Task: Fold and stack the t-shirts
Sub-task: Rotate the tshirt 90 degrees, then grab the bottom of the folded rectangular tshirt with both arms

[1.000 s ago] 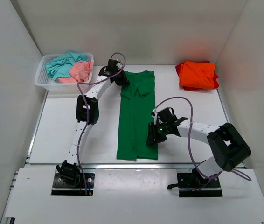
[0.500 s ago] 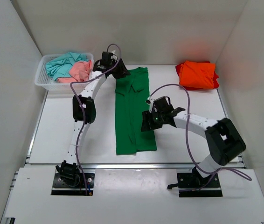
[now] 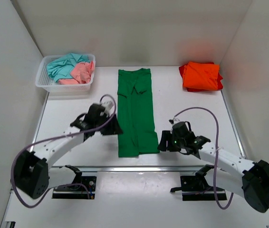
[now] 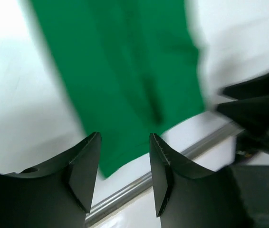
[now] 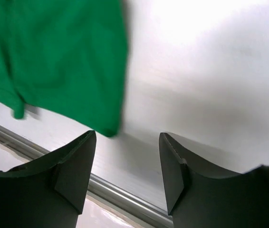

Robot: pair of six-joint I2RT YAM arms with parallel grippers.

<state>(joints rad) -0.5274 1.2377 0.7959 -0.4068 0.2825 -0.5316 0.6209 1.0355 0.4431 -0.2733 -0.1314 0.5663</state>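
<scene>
A bright green t-shirt (image 3: 135,111) lies flat mid-table as a long narrow strip, collar end at the far side. My left gripper (image 3: 115,127) sits just left of its lower half, open and empty; the left wrist view shows the green cloth (image 4: 125,61) ahead of the left gripper (image 4: 124,137). My right gripper (image 3: 162,143) is open beside the strip's near right corner, holding nothing. In the right wrist view that corner (image 5: 58,57) lies ahead and left of the right gripper (image 5: 128,134). A folded orange t-shirt (image 3: 201,76) rests at the back right.
A white mesh basket (image 3: 49,85) at the back left holds a teal shirt (image 3: 63,64) and a pink shirt (image 3: 82,72). A metal rail (image 3: 134,168) runs along the table's near edge, close behind both grippers. White walls enclose the left, right and far sides.
Both grippers opened and let go of the green shirt. The left arm drew back from the collar end to the near left; the right shifted slightly to the right.
</scene>
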